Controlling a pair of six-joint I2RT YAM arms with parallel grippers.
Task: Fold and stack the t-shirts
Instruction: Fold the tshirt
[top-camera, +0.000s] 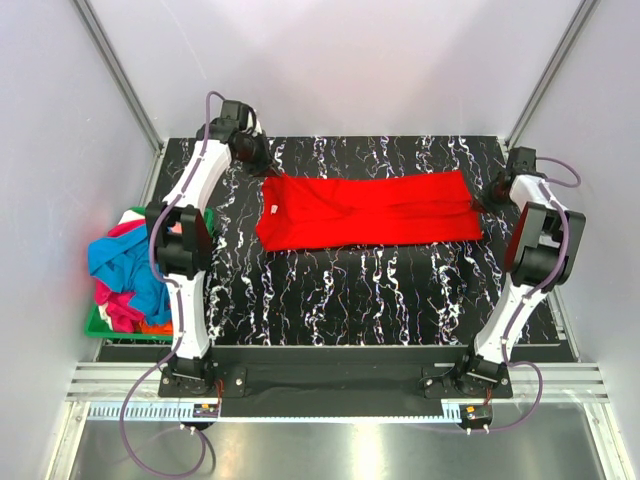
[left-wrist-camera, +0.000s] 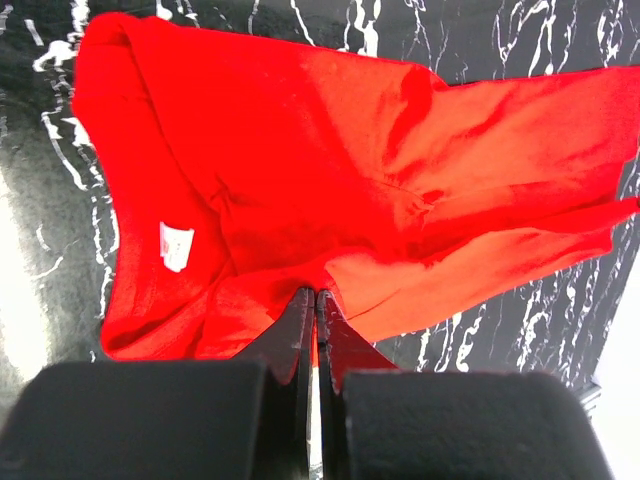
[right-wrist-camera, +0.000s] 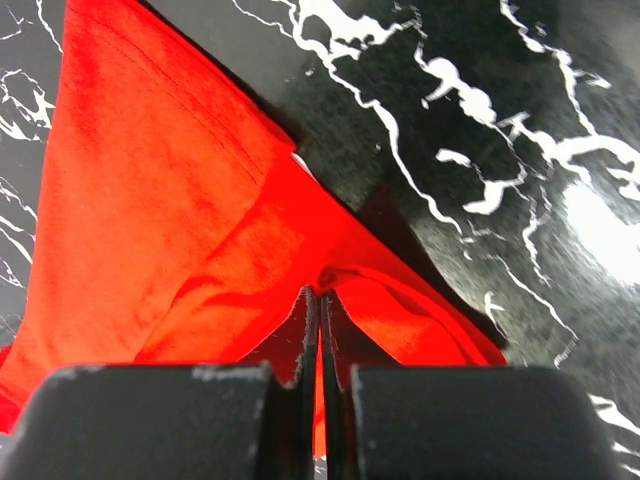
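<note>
Red shirt (top-camera: 370, 210) lies stretched sideways across the far half of the mat (top-camera: 350, 290), its collar end by the far left corner and its hem end close to the right edge. A small white tag (left-wrist-camera: 176, 246) sits inside the collar; no writing on it can be read. The near half of the mat is bare black with white veins, open between the two arms. Off the left edge a green basket (top-camera: 95, 325) holds the other shirts (top-camera: 120, 270), a loose heap of blue, pink and orange. The left arm runs from its base at the near edge along the left edge, its wrist turned in toward the collar end. There the left gripper (left-wrist-camera: 316, 300) is clenched on a fold of red cloth. The right arm rises along the right edge and bends inward, and the right gripper (right-wrist-camera: 320, 298) is pinched tight on the hem end, with red showing between its fingers.
</note>
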